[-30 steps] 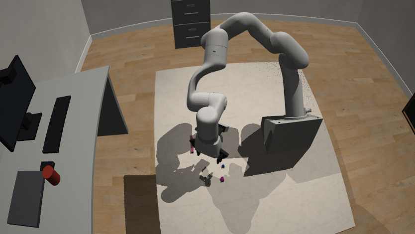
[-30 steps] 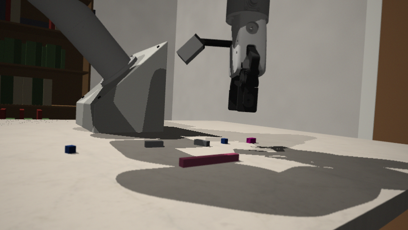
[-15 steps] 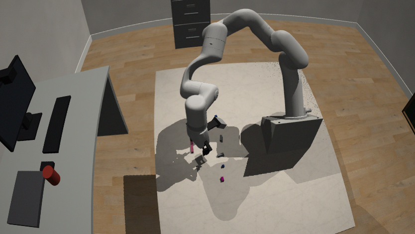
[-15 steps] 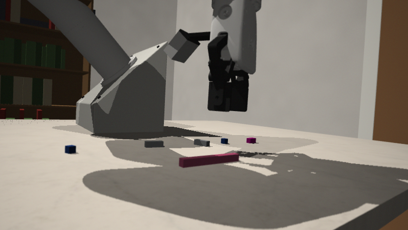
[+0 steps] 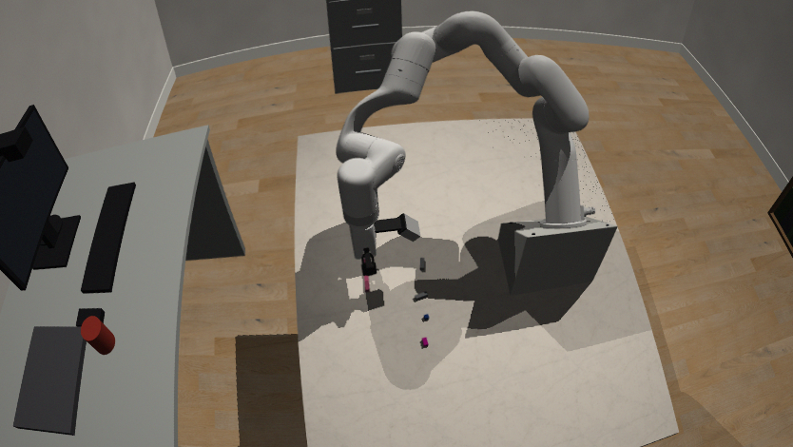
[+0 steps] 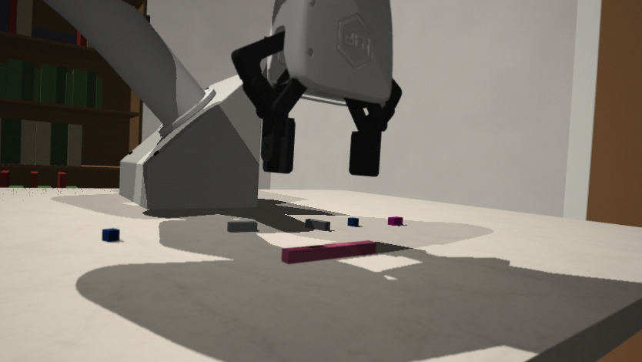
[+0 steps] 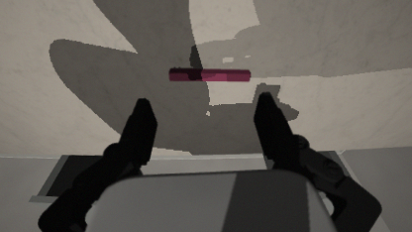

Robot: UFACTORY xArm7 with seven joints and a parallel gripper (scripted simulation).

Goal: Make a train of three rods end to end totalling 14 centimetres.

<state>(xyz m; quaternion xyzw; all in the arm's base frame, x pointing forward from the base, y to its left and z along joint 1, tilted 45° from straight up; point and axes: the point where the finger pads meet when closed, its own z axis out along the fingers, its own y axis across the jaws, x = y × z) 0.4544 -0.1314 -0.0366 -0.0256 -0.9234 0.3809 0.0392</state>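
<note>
The train is seemingly unstarted, with the long pink rod [image 5: 366, 282] [image 6: 329, 253] [image 7: 225, 75] lying apart from the others on the table [image 5: 499, 382] [image 6: 54, 287] [image 7: 30, 124]; gripping it would likely need a quarter turn and descent; the gripper [image 5: 369, 270] [image 6: 321, 172] [image 7: 204, 108] hangs above, pointing down, fingers wide open and spread along its length.

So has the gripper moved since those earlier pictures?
Yes. Seen from above, the gripper has moved left, farther from the robot's fixed base, and now lines up with the long pink rod.
</note>
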